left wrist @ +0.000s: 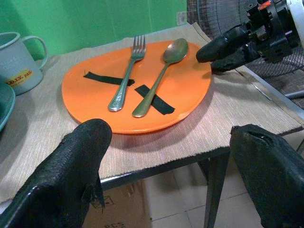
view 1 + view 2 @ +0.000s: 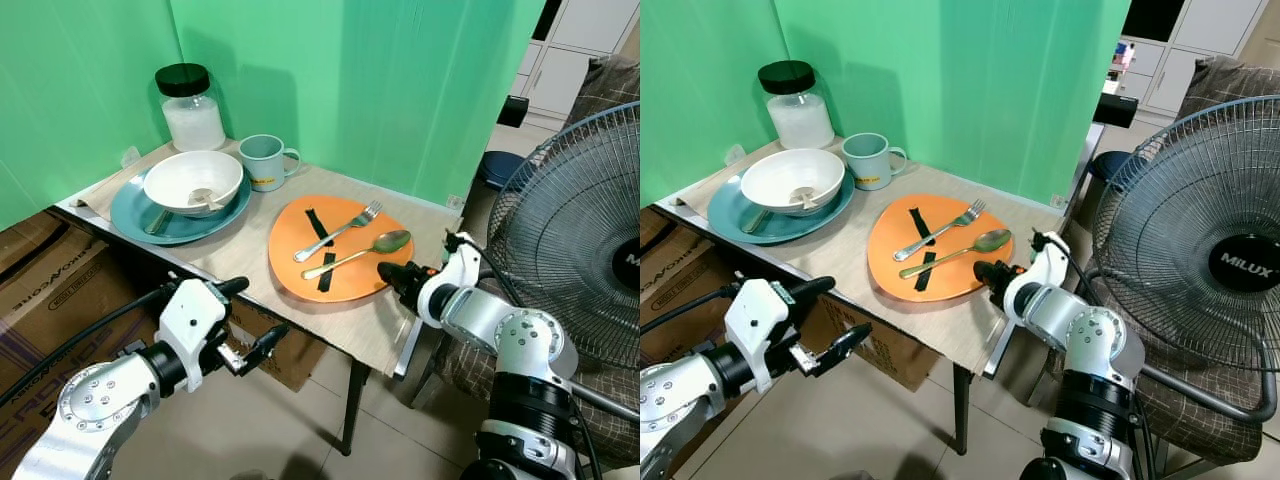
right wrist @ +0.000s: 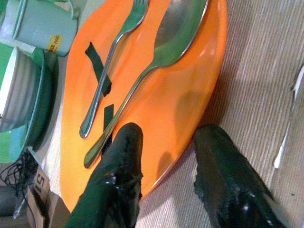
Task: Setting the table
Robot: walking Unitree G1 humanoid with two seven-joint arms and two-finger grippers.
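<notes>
Orange plate [image 2: 335,248] sits near the counter [image 2: 250,260] front edge; the right gripper [image 2: 393,277], fingers parted, straddles its rim, while the left gripper [image 2: 250,318] hangs open below. A tilted lift could slide the fork [image 2: 340,231] and spoon [image 2: 360,252] off.

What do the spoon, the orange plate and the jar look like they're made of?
Spoon: polished metal, probably steel, judging by its mirror-like glints. Orange plate: smooth, matte, uniform colour, likely plastic or melamine. Jar: clear, glossy body, glass or plastic, with a black lid.
</notes>
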